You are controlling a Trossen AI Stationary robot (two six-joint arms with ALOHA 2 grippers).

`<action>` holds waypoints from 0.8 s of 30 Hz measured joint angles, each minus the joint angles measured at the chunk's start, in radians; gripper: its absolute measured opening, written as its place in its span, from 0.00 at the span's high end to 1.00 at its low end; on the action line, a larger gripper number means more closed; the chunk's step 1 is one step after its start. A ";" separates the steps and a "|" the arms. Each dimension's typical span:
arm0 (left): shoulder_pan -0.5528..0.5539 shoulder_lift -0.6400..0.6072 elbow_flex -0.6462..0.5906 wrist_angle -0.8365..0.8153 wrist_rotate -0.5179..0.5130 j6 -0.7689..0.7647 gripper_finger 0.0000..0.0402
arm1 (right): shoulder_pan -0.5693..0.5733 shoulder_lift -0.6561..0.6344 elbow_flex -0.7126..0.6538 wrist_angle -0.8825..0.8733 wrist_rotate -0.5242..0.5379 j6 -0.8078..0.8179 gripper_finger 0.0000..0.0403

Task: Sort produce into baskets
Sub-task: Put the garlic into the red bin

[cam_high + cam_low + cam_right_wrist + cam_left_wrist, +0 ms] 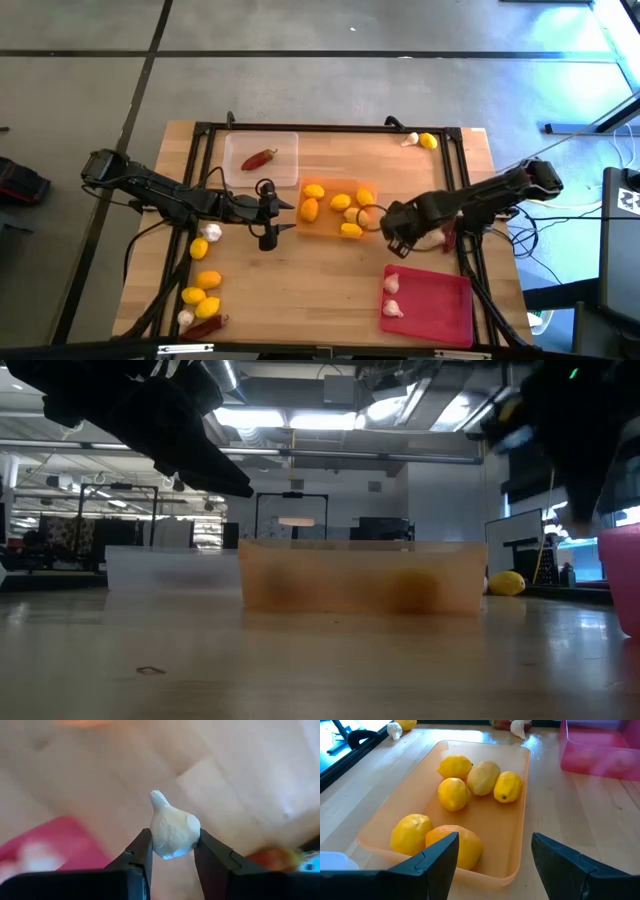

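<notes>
My right gripper is shut on a whitish garlic bulb above the table, between the orange tray and the red-pink tray. My left gripper is open and empty at the orange tray's left end; its own view looks over several lemons lying in that tray. The red-pink tray holds two garlic bulbs. The clear tray holds one dark red chili. My right gripper pinches the garlic bulb's rounded body between its two fingers, one on each side. The bulb's pointed tip sticks out past the fingertips. The bulb is lifted clear of the table.
Loose produce lies along the table's left near side: lemons, garlic and a chili. A garlic and a lemon lie at the far right. Another chili lies by my right arm. A black frame rims the table.
</notes>
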 joint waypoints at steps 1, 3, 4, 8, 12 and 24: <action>0.000 0.000 0.000 0.000 0.000 0.000 0.39 | 0.024 0.000 0.013 -0.001 -0.019 0.015 0.74; 0.000 0.000 0.000 0.000 0.000 0.000 0.39 | 0.076 0.000 0.037 0.000 -0.041 0.052 0.74; 0.000 0.000 0.000 0.000 0.000 0.000 0.39 | 0.103 0.000 0.048 0.003 -0.042 0.070 0.74; 0.000 0.000 0.000 0.000 0.000 0.000 0.39 | 0.212 0.000 0.062 0.050 -0.056 0.150 0.74; 0.000 0.000 0.000 0.000 0.000 0.000 0.39 | 0.309 0.010 0.062 0.092 -0.129 0.239 0.74; 0.000 0.000 0.000 0.000 0.000 0.001 0.39 | 0.516 0.045 0.061 0.216 -0.067 0.342 0.74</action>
